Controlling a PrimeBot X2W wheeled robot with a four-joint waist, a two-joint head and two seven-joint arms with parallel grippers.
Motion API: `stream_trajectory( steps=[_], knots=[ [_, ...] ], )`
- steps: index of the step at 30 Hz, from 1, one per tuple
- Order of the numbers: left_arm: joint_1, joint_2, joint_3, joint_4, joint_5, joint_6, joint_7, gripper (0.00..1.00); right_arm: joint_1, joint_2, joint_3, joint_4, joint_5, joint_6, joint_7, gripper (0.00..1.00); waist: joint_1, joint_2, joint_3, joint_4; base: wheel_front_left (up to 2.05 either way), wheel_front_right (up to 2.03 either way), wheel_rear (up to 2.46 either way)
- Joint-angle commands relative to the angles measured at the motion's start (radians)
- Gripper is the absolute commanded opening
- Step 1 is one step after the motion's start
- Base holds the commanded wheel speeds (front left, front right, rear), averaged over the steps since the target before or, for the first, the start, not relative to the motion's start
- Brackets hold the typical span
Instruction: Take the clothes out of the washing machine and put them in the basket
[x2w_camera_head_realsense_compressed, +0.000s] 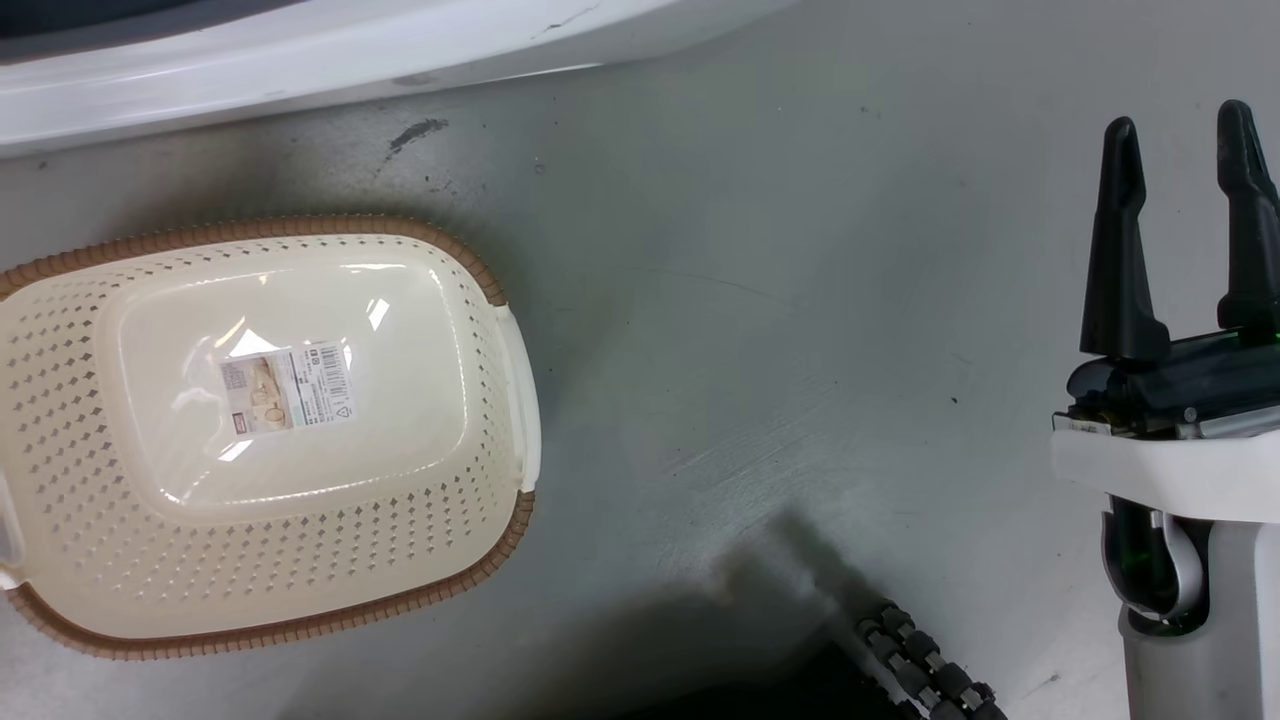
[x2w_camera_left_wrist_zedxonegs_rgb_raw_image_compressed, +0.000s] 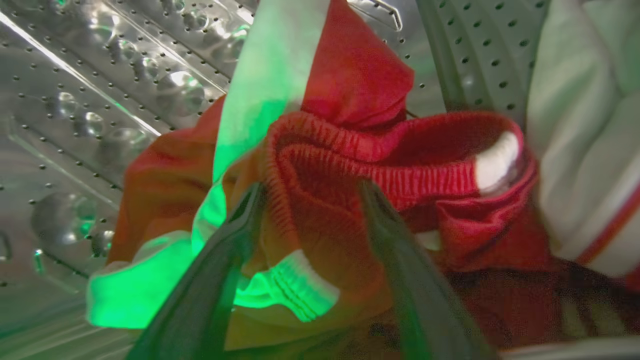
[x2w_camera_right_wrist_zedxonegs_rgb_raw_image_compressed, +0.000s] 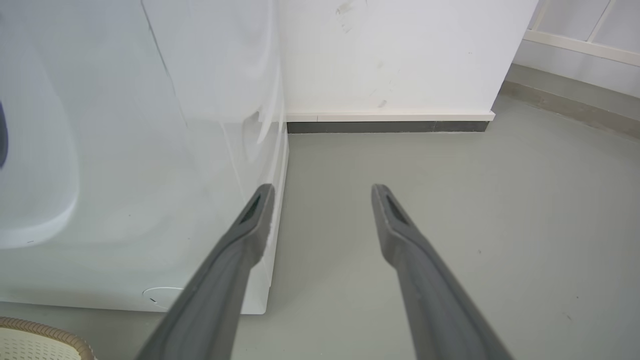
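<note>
**Q:** Where are the clothes (x2w_camera_left_wrist_zedxonegs_rgb_raw_image_compressed: 360, 165) lying?
**A:** They are lying inside the washer's drum (x2w_camera_left_wrist_zedxonegs_rgb_raw_image_compressed: 100, 100). A bunched red ribbed band with white trim is sitting on top. A white piece with a red stripe is resting beside it against the drum wall. Green light is tinting the white trim on the side nearer the drum's dimpled wall.

**Q:** How is the left gripper (x2w_camera_left_wrist_zedxonegs_rgb_raw_image_compressed: 310, 195) standing?
**A:** It is reaching into the drum with its fingers spread apart, straddling the ribbed red band. The fabric is sitting between them and is not being pinched.

**Q:** And the right gripper (x2w_camera_head_realsense_compressed: 1180, 115)?
**A:** It is hovering outside the washer (x2w_camera_right_wrist_zedxonegs_rgb_raw_image_compressed: 125, 150), over the floor (x2w_camera_head_realsense_compressed: 750, 300) by the cabinet's front corner. Its fingers are parted and gripping nothing.

**Q:** Where is the basket (x2w_camera_head_realsense_compressed: 100, 330)?
**A:** It is standing empty on the floor near the washer's front. A sticker (x2w_camera_head_realsense_compressed: 288, 385) is showing on its bottom.
</note>
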Motion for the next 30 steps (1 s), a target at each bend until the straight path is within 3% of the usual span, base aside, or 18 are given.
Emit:
stream_trajectory(
  steps=[1, 12, 30],
  knots=[
    [0.032, 0.014, -0.006, 0.004, -0.005, 0.003, -0.006, 0.0, -0.008, 0.002, -0.001, 0.003, -0.006, -0.001, -0.002, 1.0, -0.0001, 0.0, -0.003, 0.001, 0.0, 0.0, 0.0],
    [0.074, 0.008, -0.029, -0.074, -0.035, 0.008, -0.146, 0.0, 0.004, 0.002, 0.0, 0.012, -0.01, -0.001, -0.002, 1.0, -0.0001, 0.0, -0.05, 0.014, 0.0, 0.0, 0.0],
    [0.327, -0.063, -0.023, -0.093, -0.137, 0.004, -0.403, 0.0, 0.079, 0.002, 0.001, 0.048, -0.074, -0.001, -0.002, 1.0, -0.0001, 0.0, -0.301, 0.087, 0.0, 0.0, 0.0]
  ],
)
